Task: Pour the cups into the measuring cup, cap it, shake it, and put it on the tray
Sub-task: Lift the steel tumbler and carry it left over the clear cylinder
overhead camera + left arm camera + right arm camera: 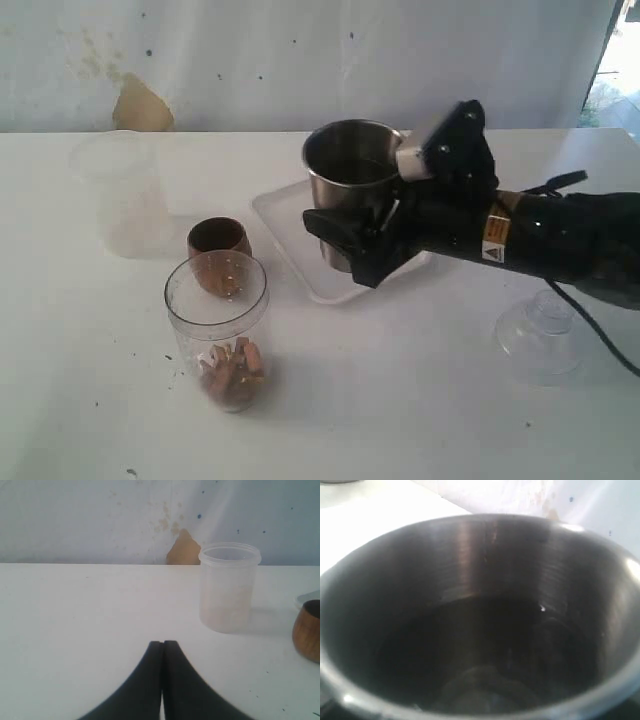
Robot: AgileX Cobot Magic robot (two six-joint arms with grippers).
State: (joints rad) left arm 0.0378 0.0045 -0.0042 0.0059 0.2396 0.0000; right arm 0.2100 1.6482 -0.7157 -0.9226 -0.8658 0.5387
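My right gripper (350,243) is shut on the steel tumbler (350,165), holding it upright over the white tray (283,215); I cannot tell whether its base touches the tray. The tumbler's dark inside (480,580) fills the right wrist view and hides the jaws. The clear measuring cup (218,320) stands at the front left, uncapped, with brown pieces at its bottom. The brown wooden cup (218,240) (307,630) stands upright just behind it. My left gripper (162,643) is shut and empty, well above bare table, and out of the exterior view.
A frosted translucent beaker (125,195) (229,587) stands at the back left. A clear domed plastic piece (540,335) lies on the table at the right, under my right arm. A wall closes the far edge of the table.
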